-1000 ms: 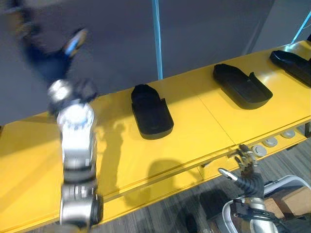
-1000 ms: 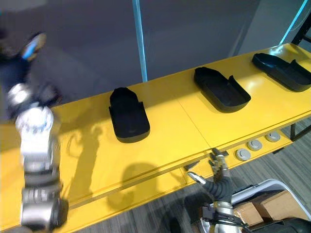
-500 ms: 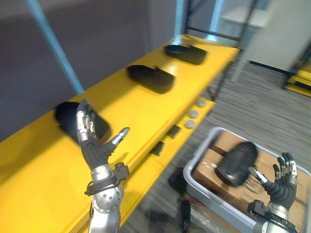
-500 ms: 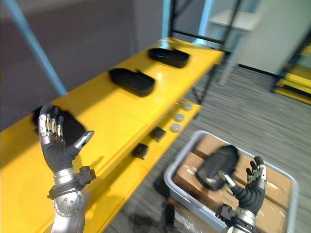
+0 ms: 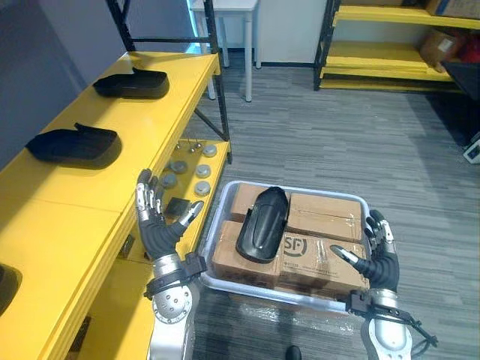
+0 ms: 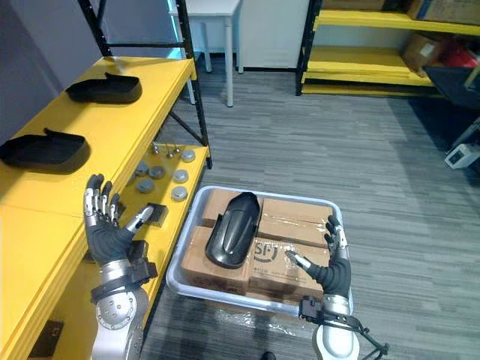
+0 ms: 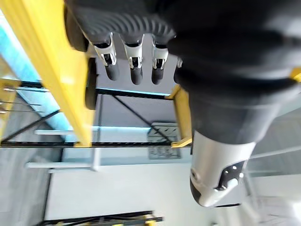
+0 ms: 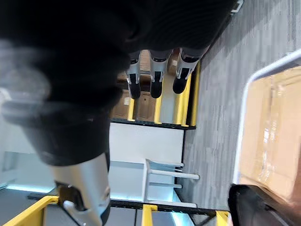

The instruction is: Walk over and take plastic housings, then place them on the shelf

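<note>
I am holding my left hand (image 5: 159,225) up, spread open and empty, just beside the edge of the yellow shelf (image 5: 67,202). My right hand (image 5: 379,255) is also standing open and empty, at the near right corner of the bin (image 5: 294,190). The housing (image 5: 262,223) I am going for is lying on top of the boxes (image 5: 324,217) inside the bin, between my two hands and closer to the left one.

To take it well, I think I am needing both hands, one on each long side, because it looks long, smooth and curved, and one hand may slip off. Then I should lift it straight up over the bin rim. Three other housings (image 5: 75,144) are already lying on the shelf, so the free place nearer to me seems the better target.

The eye views are giving the whole layout. The right wrist view is showing my straight fingers (image 8: 155,77) from close, with the bin rim and what seems a dark corner of the housing. The left wrist view is showing straight fingers (image 7: 134,66) against the shelf edge.
</note>
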You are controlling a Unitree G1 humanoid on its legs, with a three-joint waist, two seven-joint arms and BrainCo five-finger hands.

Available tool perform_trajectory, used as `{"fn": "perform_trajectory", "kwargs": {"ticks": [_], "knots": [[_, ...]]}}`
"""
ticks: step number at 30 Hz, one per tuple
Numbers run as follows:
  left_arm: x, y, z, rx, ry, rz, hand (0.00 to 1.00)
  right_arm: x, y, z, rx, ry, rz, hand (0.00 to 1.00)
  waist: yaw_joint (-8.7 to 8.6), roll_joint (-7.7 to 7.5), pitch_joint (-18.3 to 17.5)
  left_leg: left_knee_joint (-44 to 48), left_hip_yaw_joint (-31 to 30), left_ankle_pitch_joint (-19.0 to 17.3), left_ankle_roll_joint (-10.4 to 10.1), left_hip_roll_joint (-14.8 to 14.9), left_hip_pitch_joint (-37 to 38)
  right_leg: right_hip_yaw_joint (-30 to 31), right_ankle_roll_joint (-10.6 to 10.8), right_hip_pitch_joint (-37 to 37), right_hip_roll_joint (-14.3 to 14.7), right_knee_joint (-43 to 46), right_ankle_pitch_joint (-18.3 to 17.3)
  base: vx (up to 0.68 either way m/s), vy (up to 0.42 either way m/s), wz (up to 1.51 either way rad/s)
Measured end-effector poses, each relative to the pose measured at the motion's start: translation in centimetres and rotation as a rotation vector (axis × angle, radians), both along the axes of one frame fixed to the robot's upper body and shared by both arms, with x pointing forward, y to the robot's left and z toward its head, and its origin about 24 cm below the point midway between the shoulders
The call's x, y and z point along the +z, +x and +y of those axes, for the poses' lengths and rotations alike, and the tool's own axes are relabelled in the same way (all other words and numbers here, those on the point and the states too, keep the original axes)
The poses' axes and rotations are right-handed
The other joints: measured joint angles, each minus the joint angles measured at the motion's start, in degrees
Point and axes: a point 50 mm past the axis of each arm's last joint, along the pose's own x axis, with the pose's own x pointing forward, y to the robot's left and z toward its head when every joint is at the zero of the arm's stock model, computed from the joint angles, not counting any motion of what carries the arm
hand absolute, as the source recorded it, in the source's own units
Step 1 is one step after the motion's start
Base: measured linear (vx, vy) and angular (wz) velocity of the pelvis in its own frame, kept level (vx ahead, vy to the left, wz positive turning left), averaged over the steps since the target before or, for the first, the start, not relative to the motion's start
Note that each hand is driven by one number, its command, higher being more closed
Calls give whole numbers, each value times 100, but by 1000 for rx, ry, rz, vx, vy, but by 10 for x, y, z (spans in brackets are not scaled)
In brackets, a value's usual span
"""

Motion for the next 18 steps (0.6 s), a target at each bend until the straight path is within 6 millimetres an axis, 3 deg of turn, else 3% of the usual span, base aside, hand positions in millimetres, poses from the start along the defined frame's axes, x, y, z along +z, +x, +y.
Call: {"fn": "perform_trajectory", "kwargs": {"ticks": [1, 2, 3, 7, 9, 12, 14, 18], "knots": [[-4, 1, 0, -1, 2, 18, 0, -3, 2, 1, 1, 2, 13, 0, 33, 35, 13, -205, -26, 94, 95, -89, 8, -10, 2, 36, -11, 4, 0, -39, 134, 3], [-8, 2, -1, -3, 3, 40, 0, -6, 6, 2, 5, 3, 27, 0, 76, 84, 45, -395, -84, 430, 236, -168, -20, -40, 21, 64, 12, 4, -6, -40, 129, -6], [-20, 4, -3, -22, 12, 101, 0, -13, 11, 7, 5, 20, 63, 0, 175, 36, 91, -403, -148, 459, 8, -227, 7, -25, 98, 93, -22, -22, -1, -41, 126, 2], [-51, -4, -11, -92, 68, 249, 0, -27, 28, 16, -29, 37, 142, 0, 275, -23, 142, -548, -295, 513, 85, -490, -81, -209, 213, 99, -252, -110, 71, -59, 111, 27], [-64, -6, -19, -152, 90, 309, 0, -30, 42, 9, -95, 33, 178, 0, 382, -28, 252, -564, -493, 581, 129, -583, -269, -420, 265, 78, -320, -157, 109, -61, 41, 50], [-84, -8, -22, -191, 108, 396, 0, -21, 62, 0, -175, 37, 164, 0, 478, -63, 462, -666, -723, 742, 159, -686, -553, -637, 289, -91, -395, -154, 159, -57, 19, 41], [-99, -7, -23, -250, 155, 461, 0, -2, 83, -13, -268, 17, 133, 0, 648, -113, 682, -762, -774, 888, 173, -745, -797, -670, 282, -345, -435, -157, 244, -55, 21, 14], [-119, -3, -30, -373, 193, 547, 0, 26, 100, -31, -400, -15, 79, 0, 805, -177, 998, -742, -843, 947, 226, -827, -1010, -739, 306, -455, -483, -209, 332, -34, 39, 14]]}}
